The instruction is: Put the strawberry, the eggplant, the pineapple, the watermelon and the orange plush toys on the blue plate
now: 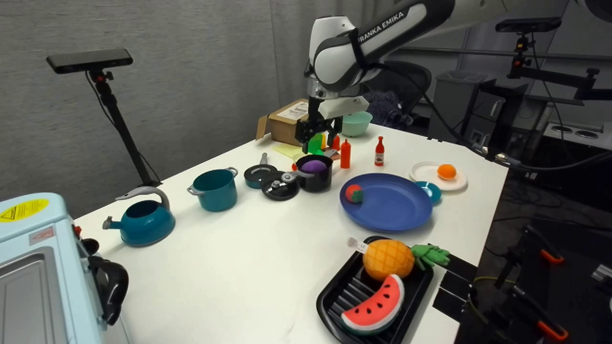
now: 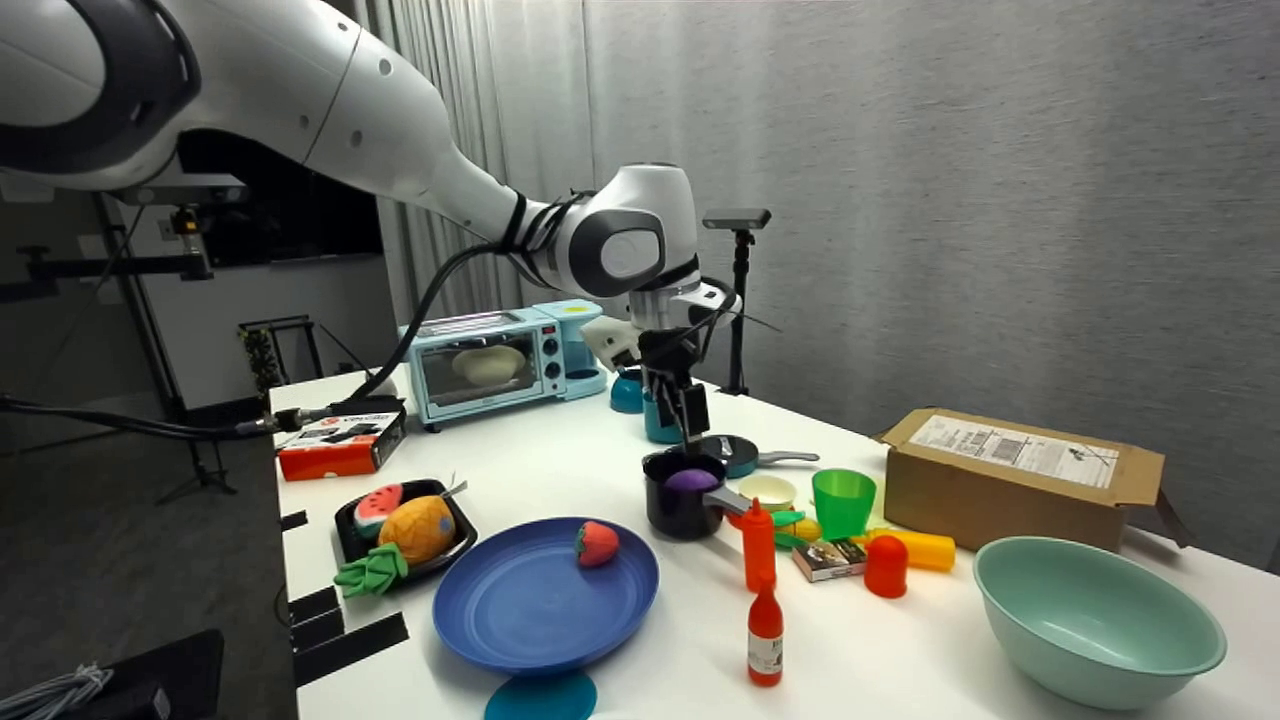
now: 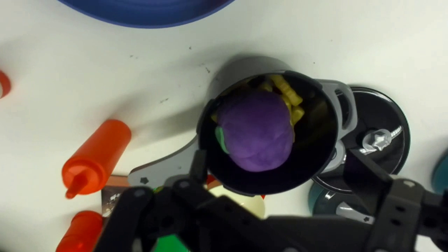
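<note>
The gripper (image 3: 278,159) hangs over the black pot (image 1: 321,181), its fingers spread wide and holding nothing; in the wrist view they stand at eight and four o'clock of the pot.

The eggplant (image 3: 259,131) lies in the pot: plump, rounded, deep purple, lightly creased, with yellow pieces (image 3: 288,92) at its one o'clock side. A green bit (image 3: 221,140) peeks out at nine o'clock; I cannot tell whether it belongs to the toy.

In an exterior view the blue plate (image 1: 392,203) sits at four o'clock from the pot. The strawberry (image 1: 353,192), red with a green leafy end, rests on it near the rim, between nine and ten o'clock.

At six o'clock from the plate, the black tray (image 1: 346,289) holds the pineapple (image 1: 387,259), yellow-orange and cross-lined, its green leaves reaching past the rim at three o'clock, and the watermelon (image 1: 375,306), a curved red slice with dark seeds, its green rind toward five o'clock.

The orange (image 1: 446,172), smooth and round, sits on a white plate (image 1: 423,176) at two o'clock from the blue one.
</note>
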Motion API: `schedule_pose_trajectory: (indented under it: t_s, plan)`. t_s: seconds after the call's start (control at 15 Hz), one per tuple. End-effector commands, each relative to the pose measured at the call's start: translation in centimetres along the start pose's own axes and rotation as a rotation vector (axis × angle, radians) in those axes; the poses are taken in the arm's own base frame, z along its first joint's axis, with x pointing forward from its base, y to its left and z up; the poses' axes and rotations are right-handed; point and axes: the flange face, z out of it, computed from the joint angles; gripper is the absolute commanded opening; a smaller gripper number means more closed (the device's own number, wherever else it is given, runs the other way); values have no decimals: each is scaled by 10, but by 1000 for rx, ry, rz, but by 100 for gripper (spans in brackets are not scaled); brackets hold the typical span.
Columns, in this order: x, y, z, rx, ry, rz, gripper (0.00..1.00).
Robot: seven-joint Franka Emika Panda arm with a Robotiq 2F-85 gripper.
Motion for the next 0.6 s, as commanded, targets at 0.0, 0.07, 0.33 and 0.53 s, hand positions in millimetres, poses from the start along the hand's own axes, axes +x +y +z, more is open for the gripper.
schedule_pose_trajectory:
  t_s: [0.0,0.07,0.33,0.53]
  plan:
    - [-3,-8,27,21,4,27,100]
    - [-4,-9,36,10,1,28,100]
    - [0,30,38,-16,5,56,100]
    - [4,42,42,-34,13,79,100]
